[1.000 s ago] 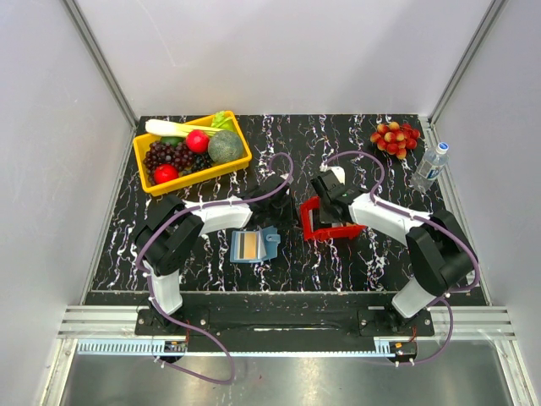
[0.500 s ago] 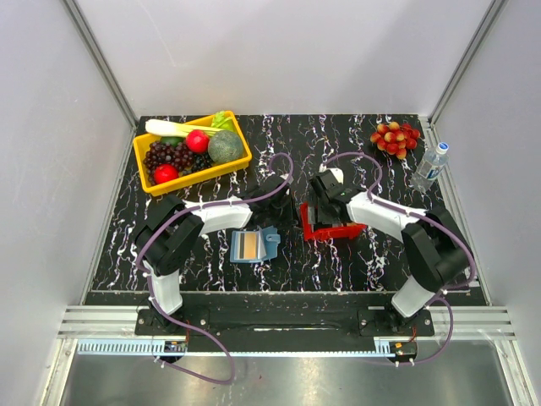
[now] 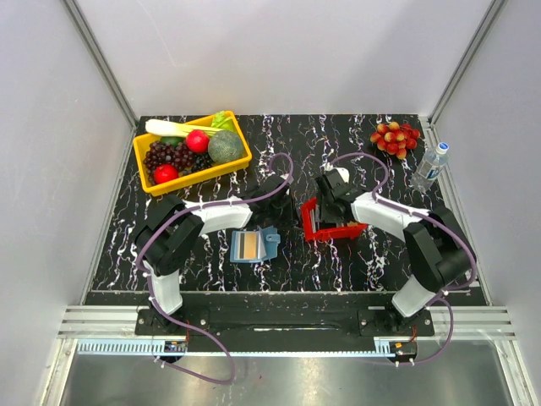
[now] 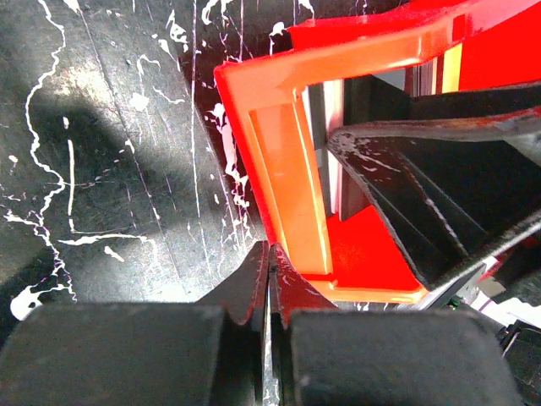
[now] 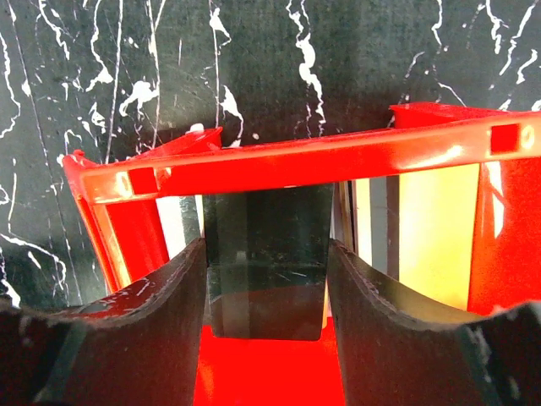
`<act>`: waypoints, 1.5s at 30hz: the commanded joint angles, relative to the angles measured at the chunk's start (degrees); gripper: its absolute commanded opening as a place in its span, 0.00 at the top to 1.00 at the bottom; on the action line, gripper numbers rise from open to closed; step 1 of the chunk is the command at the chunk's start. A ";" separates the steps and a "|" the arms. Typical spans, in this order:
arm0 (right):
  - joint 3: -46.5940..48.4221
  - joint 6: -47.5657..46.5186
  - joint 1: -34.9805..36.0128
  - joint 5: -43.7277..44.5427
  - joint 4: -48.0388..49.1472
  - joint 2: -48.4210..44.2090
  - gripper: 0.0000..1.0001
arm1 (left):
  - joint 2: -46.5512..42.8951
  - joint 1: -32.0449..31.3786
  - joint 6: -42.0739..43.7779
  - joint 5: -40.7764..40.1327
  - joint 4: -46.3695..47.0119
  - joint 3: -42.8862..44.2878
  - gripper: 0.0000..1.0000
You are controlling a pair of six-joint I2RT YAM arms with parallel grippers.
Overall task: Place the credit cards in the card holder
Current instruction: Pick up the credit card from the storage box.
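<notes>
Right wrist: right gripper (image 5: 266, 283) clamped on dark grey card (image 5: 266, 241), upright in red tray (image 5: 296, 161).
Left gripper (image 4: 269, 271): pinched shut, seemingly empty, at tray corner.
Card holder (image 3: 254, 245): open, 8 o'clock of tray, tan card (image 3: 248, 245) apparently inside.
Remaining, likely: grey card, white card (image 5: 179, 222), gold card (image 5: 427, 228).

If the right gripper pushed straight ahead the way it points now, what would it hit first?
The right gripper holds the dark grey card between its jaws; straight ahead it would likely meet the red tray at its rim, though depth is unclear.
</notes>
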 commanded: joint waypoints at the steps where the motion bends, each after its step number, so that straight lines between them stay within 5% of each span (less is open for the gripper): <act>1: -0.53 -1.43 -0.55 1.25 -0.78 -6.40 0.52 | -2.66 -0.09 0.55 0.96 1.39 0.08 1.00; 15: -0.09 -4.07 -0.81 1.43 -1.66 -8.00 0.49 | -2.66 -0.09 1.25 1.31 0.95 0.61 1.00; 27: -5.10 -2.49 -7.84 -21.41 7.64 -9.84 0.44 | -2.92 -0.09 0.99 1.57 1.57 0.43 1.00; 45: -5.71 -0.38 -8.99 -36.01 13.27 -3.69 0.37 | -3.98 -0.09 0.64 2.01 3.59 -0.88 1.00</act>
